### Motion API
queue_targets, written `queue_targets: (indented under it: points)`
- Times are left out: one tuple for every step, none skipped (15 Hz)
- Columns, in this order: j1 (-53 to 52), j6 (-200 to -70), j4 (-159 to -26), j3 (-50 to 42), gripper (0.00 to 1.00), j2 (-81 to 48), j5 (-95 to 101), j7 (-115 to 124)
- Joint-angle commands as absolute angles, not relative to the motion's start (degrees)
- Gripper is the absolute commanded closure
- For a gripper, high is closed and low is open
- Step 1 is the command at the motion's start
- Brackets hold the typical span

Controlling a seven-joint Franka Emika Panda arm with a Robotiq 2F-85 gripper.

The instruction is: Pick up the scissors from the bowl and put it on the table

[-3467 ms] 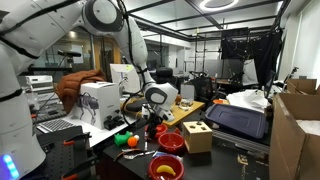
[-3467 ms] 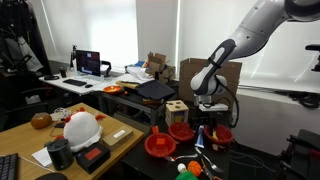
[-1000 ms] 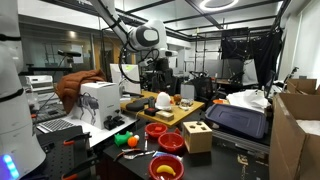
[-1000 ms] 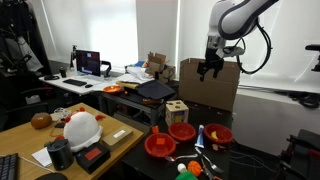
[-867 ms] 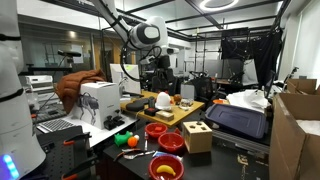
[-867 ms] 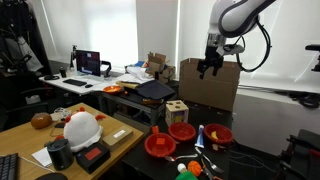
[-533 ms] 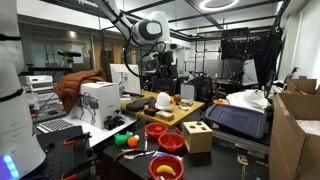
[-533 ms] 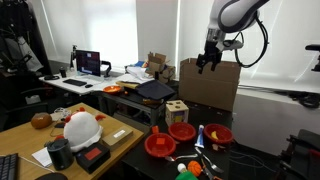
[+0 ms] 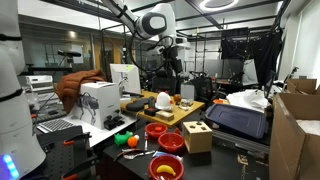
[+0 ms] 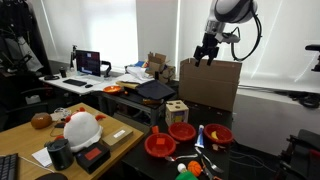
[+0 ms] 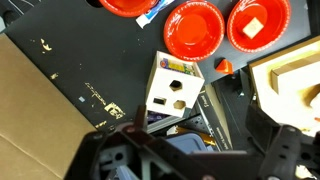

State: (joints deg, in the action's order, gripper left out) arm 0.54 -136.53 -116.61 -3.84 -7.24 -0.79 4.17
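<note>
My gripper [image 9: 170, 58] hangs high above the table, far over the bowls, and also shows in an exterior view [image 10: 205, 52]. In the wrist view its two dark fingers [image 11: 190, 165] stand wide apart with nothing between them. Three red bowls [image 11: 193, 28] stand on the black table [image 11: 70, 60]. A blue and white thing that looks like the scissors [image 11: 148, 12] lies between two of the bowls, and it shows in an exterior view [image 10: 200, 134]. One bowl [image 11: 257, 22] holds a yellow piece.
A wooden box with cut-out holes [image 11: 172, 85] [image 10: 176, 108] stands by the bowls. A light wooden board [image 9: 175, 112] carries a white helmet [image 10: 82, 128]. A cardboard box [image 10: 210, 82] stands behind the table. Green and orange toys [image 9: 126, 140] lie near the table's front.
The arm has risen from low over the bowls to high above the table. Over the last second the gripper has drifted a little higher and sideways, still empty.
</note>
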Motion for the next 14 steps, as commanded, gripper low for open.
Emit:
queue_targets:
  points:
    - [1.7,-125.4,-111.5,-3.8,0.00,-6.7,-0.3,3.3]
    - [2.0,-121.9,-110.2,-4.1,0.00,-6.5,0.4,3.4]
    - [2.3,-118.4,-109.0,-4.3,0.00,-6.3,1.2,3.2]
    - [2.7,-115.4,-108.0,-4.7,0.00,-5.7,2.0,2.6]
    - [3.2,-112.7,-107.0,-4.9,0.00,-5.4,2.7,2.0]
    - [3.8,-110.4,-106.4,-5.2,0.00,-4.8,3.3,0.9]
    - [4.5,-108.5,-106.0,-5.6,0.00,-3.9,4.0,-1.0]
    - [5.1,-107.1,-105.4,-5.9,0.00,-3.3,4.5,-3.2]
    - [5.7,-105.9,-104.9,-6.4,0.00,-2.8,5.1,-5.7]
    - [6.2,-105.1,-104.5,-6.7,0.00,-2.5,5.3,-7.8]
    - [6.9,-104.6,-104.4,-7.1,0.00,-2.1,5.3,-10.4]
    - [7.4,-104.2,-104.3,-7.5,0.00,-1.9,4.8,-12.9]
    - [8.0,-104.5,-104.6,-7.8,0.00,-1.8,3.9,-16.0]
    - [8.3,-104.7,-105.1,-8.0,0.00,-1.7,3.2,-18.4]
